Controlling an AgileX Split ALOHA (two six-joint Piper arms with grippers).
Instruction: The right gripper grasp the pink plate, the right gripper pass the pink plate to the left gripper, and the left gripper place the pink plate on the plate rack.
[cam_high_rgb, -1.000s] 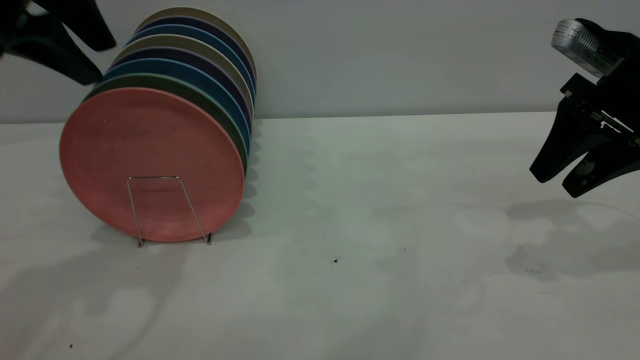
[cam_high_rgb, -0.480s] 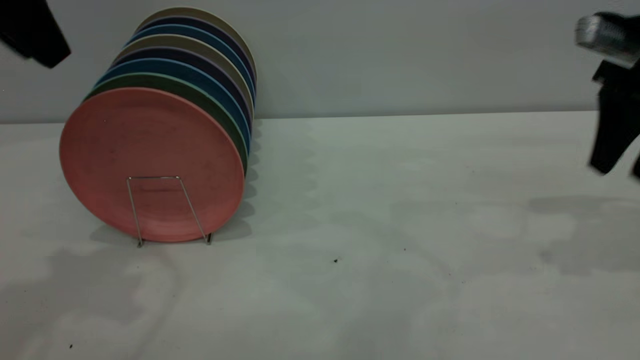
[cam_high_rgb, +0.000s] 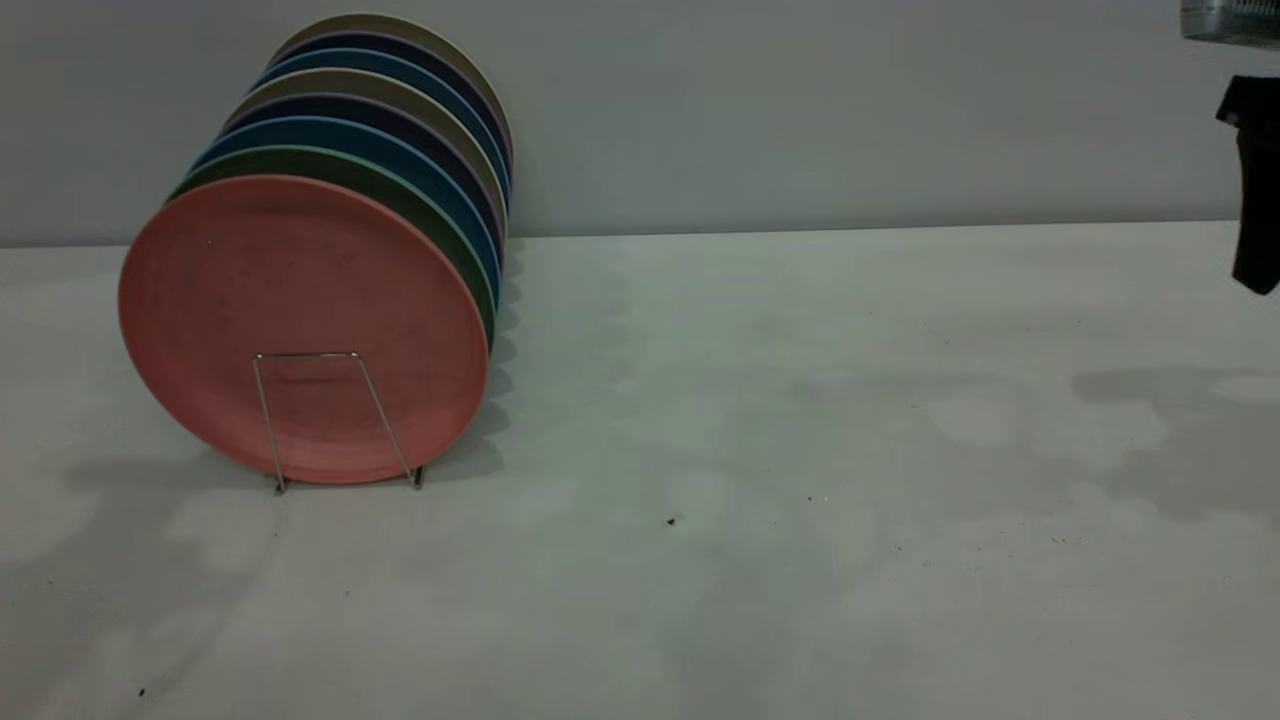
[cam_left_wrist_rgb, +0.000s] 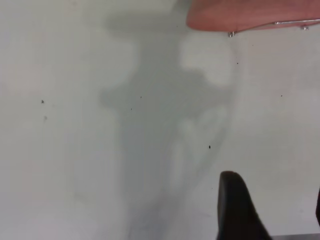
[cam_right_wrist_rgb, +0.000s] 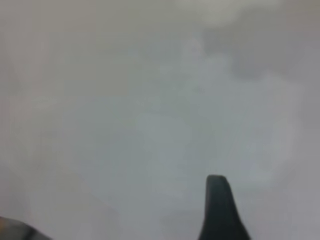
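The pink plate (cam_high_rgb: 303, 328) is standing at the front of the plate rack (cam_high_rgb: 335, 418), placement apparently done. Both arms are being withdrawn: the left pincer (cam_left_wrist_rgb: 270, 210), fingers spread and empty, is now well clear; the right pincer (cam_high_rgb: 1255, 190) is being lifted away far from the plate, open and empty

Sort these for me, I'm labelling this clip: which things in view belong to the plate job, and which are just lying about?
Part of the job:
pink plate, standing at the front of the wire rack
left tool, open over the table
right tool, at the far right edge

Just there:
other plates, green, blue, dark and beige, lined up behind the pink one
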